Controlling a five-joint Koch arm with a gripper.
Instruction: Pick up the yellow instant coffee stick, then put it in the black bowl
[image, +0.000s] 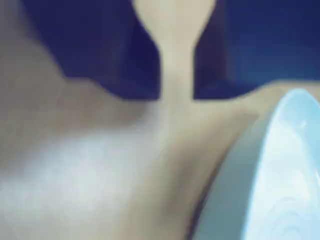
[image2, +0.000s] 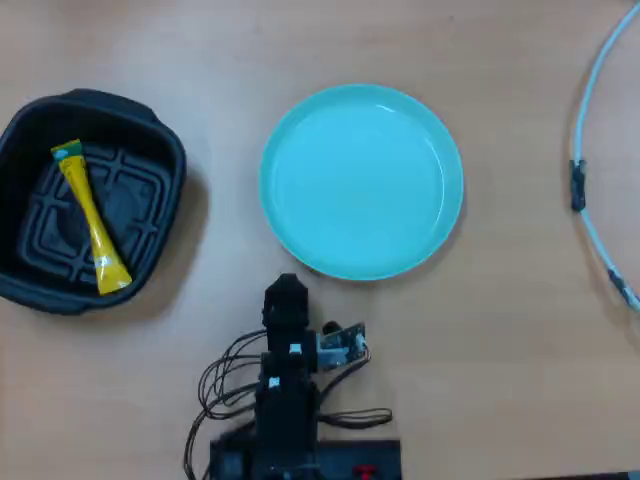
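The yellow instant coffee stick (image2: 88, 215) lies slanted inside the black bowl (image2: 150, 140) at the left of the overhead view, its green tip toward the bowl's far rim. My gripper (image2: 287, 292) rests low at the bottom centre, well to the right of the bowl and just below the teal plate. In the blurred wrist view my gripper (image: 177, 95) shows as two dark blue jaws with a narrow strip of bare table between them and nothing held. The bowl and the stick are out of the wrist view.
A round teal plate (image2: 362, 180) sits mid-table, and its pale rim (image: 290, 165) fills the wrist view's lower right. A light cable (image2: 590, 130) curves along the right edge. Loose wires (image2: 225, 375) trail by the arm's base.
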